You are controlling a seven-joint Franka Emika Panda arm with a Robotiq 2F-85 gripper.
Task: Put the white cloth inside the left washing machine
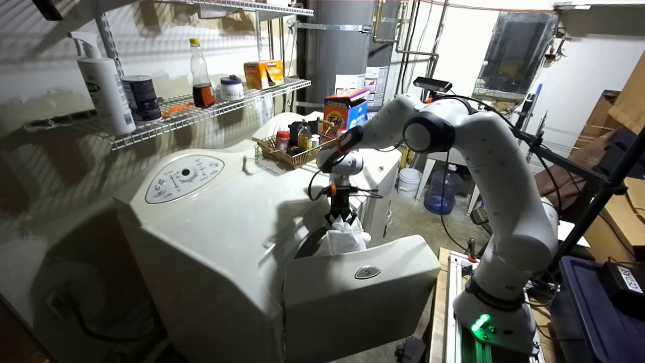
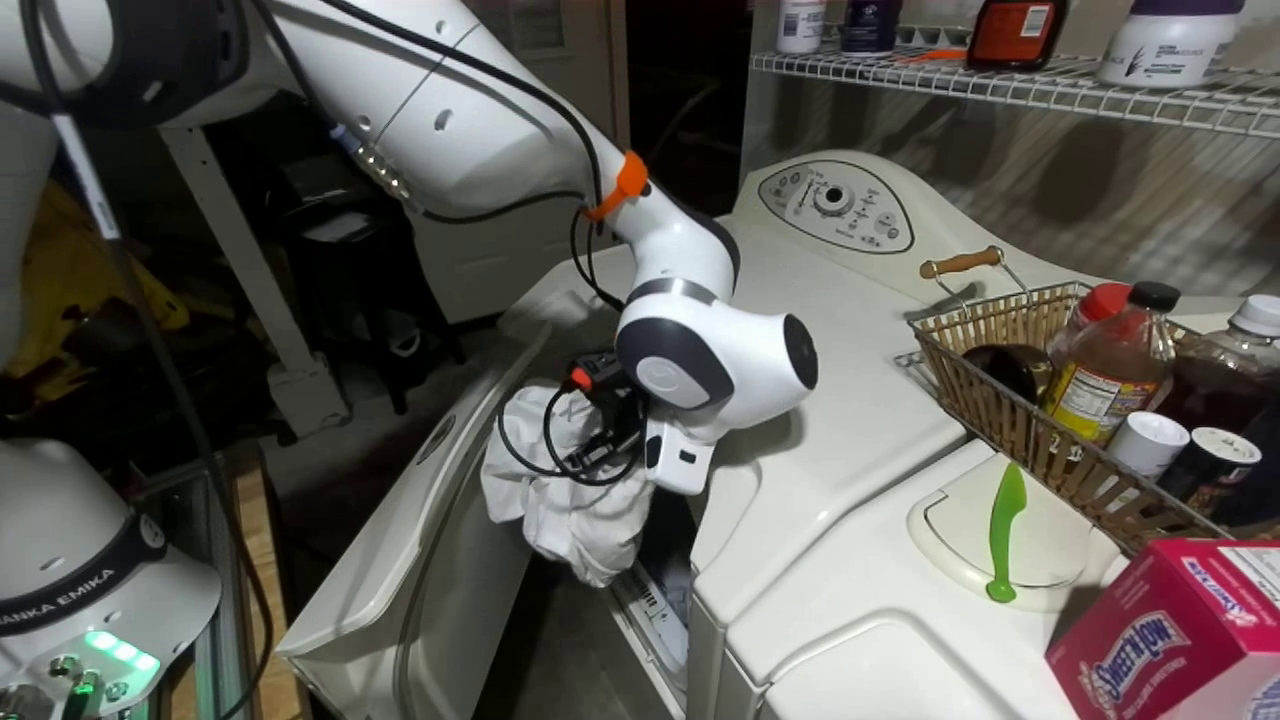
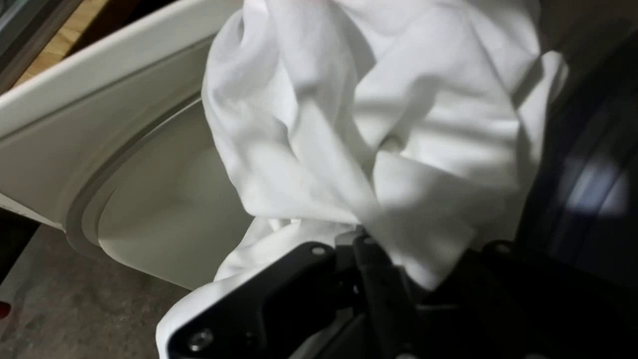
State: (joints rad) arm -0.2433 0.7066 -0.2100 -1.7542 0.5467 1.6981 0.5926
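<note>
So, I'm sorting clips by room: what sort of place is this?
Probably a home laundry area: a washing machine with its door open, a Tide box, and what looks like a grey water heater.

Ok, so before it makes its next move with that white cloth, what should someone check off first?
1. Grip: ok. The claw is closed on the white cloth, which hangs bunched below it.
2. Door open: ok. The door stands swung out from the machine.
3. Cloth lined up: ok, as far as I can judge. It hangs by the dark opening.
4. Cloth inside: not ok. Its bulk hangs outside, between the door and the machine's front.
5. Cloth not touching the door: cannot tell. They overlap in the wrist view.
6. Room inside the machine: cannot tell. It is mostly dark or hidden.
</note>
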